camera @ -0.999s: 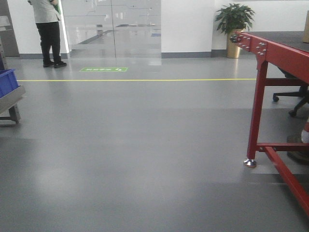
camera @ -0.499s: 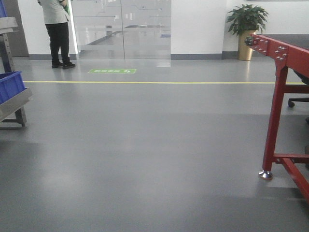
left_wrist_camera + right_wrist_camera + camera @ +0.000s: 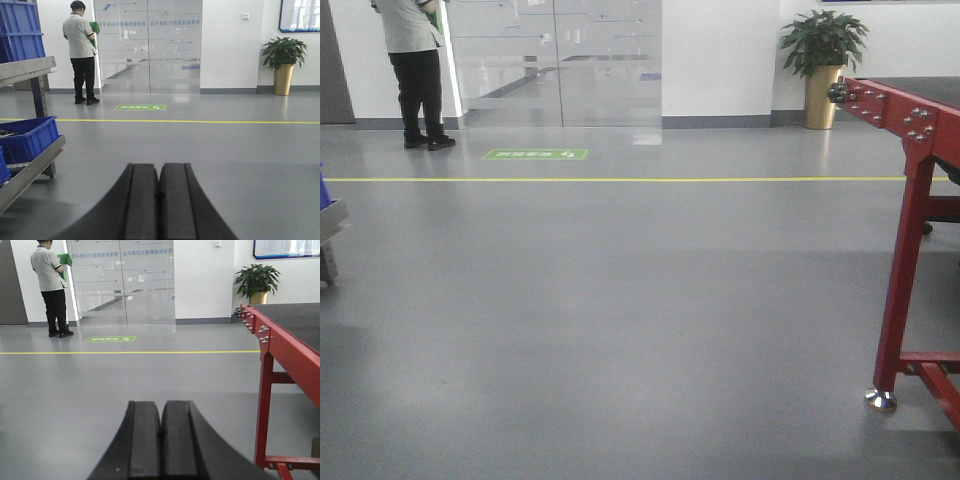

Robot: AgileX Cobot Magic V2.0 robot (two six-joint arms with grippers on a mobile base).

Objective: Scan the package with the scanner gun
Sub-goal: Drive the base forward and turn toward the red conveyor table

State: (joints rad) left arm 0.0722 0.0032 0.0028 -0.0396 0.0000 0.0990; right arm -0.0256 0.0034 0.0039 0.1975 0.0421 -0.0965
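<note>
You are looking across a wide grey floor (image 3: 620, 320) that fills most of every view. At the far end, in the upper part of the frame, a white wall carries a frosted glass door (image 3: 555, 60) with line patterns on it.

At the right edge of the front view stands a red-framed table (image 3: 910, 250). Your right wrist view shows its dark top along the right side of the frame. At the left edge of the left wrist view is a metal rack (image 3: 30, 70) holding blue bins (image 3: 27, 137), one on the lower shelf and others stacked at the upper left.

A person (image 3: 412, 60) in a light shirt and dark trousers stands at the upper left, back turned, beside the glass door. A potted plant (image 3: 823, 60) in a gold pot sits against the wall at the upper right, behind the table's end.

Your left gripper (image 3: 159, 172) fills the bottom centre of its own view, fingers pressed together with nothing between them. Your right gripper (image 3: 161, 410) looks the same, with its black pads touching and holding nothing.

A thin yellow line (image 3: 620, 180) runs across the floor. Just beyond it lies a green floor marking (image 3: 535, 154), and the table's leg ends in a small metal foot (image 3: 881, 401).

These views do not show you where the package or the scanner gun is.
</note>
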